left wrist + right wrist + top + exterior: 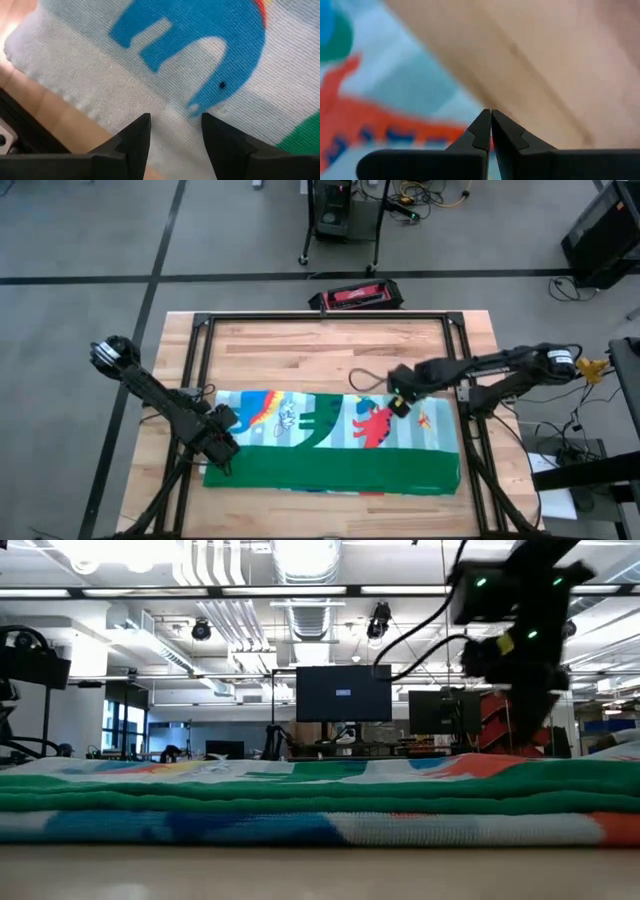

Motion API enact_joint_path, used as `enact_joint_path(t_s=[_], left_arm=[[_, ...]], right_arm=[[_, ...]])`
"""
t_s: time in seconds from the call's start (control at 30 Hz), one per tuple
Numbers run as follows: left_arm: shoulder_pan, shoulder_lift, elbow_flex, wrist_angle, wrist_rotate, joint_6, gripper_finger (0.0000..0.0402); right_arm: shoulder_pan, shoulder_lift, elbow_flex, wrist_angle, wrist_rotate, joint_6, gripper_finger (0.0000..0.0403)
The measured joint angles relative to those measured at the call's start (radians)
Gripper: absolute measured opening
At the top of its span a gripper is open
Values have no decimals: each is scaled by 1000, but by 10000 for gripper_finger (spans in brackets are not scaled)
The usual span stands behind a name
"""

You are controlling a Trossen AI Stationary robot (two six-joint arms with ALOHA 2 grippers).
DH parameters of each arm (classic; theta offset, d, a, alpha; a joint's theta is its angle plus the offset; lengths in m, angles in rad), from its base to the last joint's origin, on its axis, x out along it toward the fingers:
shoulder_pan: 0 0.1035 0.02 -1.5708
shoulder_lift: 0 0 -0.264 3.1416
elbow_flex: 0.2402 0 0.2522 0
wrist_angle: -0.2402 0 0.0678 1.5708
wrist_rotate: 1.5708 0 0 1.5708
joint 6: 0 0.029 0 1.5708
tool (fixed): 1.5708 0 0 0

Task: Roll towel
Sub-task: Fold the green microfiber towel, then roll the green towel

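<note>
Grey floor surrounded the wooden counter (320,350); the towel (340,450) lay folded lower centre, left hand (222,442) released at its corner, right hand (400,404) clenched empty above it.

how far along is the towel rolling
Early. The towel lies flat on the table, folded lengthwise into layers. The left gripper is open over the towel's left end; the right gripper is shut at the far edge. The rolling is left.
</note>
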Motion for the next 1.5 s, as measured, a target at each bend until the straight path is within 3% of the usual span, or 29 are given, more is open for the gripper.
enact_joint_path(t_s=[0.27, 0.4, 0.6, 0.7, 0.77, 1.0, 1.27, 1.37, 1.5], left_arm=[[0, 0, 0, -4, -24, -22, 158], [0, 0, 0, -5, -41, -36, 158], [12, 2, 0, -6, -54, -60, 158], [36, 2, 0, -6, -69, -69, 156], [67, 2, 0, -6, -77, -69, 155], [234, 2, -2, 2, -103, 5, 153], [365, -9, 30, -35, -122, 184, 144], [381, -14, 76, -51, -108, 235, 144], [381, -8, 118, -34, 18, 253, 141]], right_arm=[[372, 46, -4, 17, -93, 312, 0], [466, 111, -4, 43, -82, 398, 0], [428, 237, 1, 60, -54, 345, 0], [369, 259, 5, 56, 27, 301, 0], [325, 258, 9, 57, 69, 254, 0], [190, 215, 18, 68, 56, 103, 0], [171, 142, 19, 65, 91, 66, 0], [173, 118, 19, 63, 104, 65, 0], [191, 106, 19, 63, 111, 64, 0]])
